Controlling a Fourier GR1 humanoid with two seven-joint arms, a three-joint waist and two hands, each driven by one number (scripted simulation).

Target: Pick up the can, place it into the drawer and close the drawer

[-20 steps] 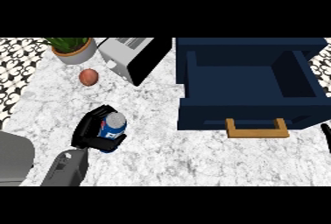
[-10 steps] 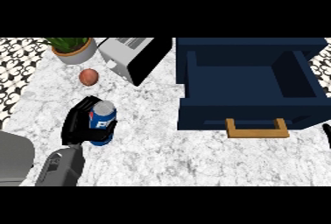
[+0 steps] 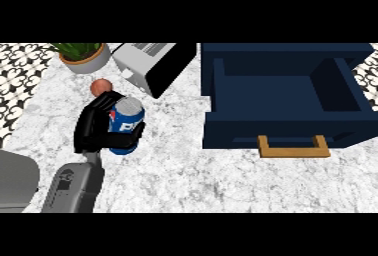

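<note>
Left robot hand (image 3: 94, 127) is seen clamped on the can (image 3: 125, 122), its black fingers curled round the can's left side and lower body. The grey forearm enters from the lower edge at about 7 o'clock and runs up to the hand. The can is blue with a white logo and a silver top; it is held nearly upright, its top tilted slightly toward 1 o'clock. Whether the can's base touches the tabletop (image 3: 192, 180) cannot be told, as the base is hidden by the fingers.

The drawer (image 3: 284, 100) is recorded at 3 o'clock from the can, well apart from it. It is dark blue, pulled open, with its interior visible and a tan handle (image 3: 293, 148) on its near face.

A small reddish-brown round object (image 3: 101, 86) lies just beyond the hand at 12 o'clock, partly covered by it. A potted plant (image 3: 81, 54) stands at 11 o'clock near the far edge of the tabletop. A toaster (image 3: 148, 62), silver with a black side, is set just to the right of the plant. The tabletop is of white-and-grey marble pattern.

The right robot hand is not shown.
</note>
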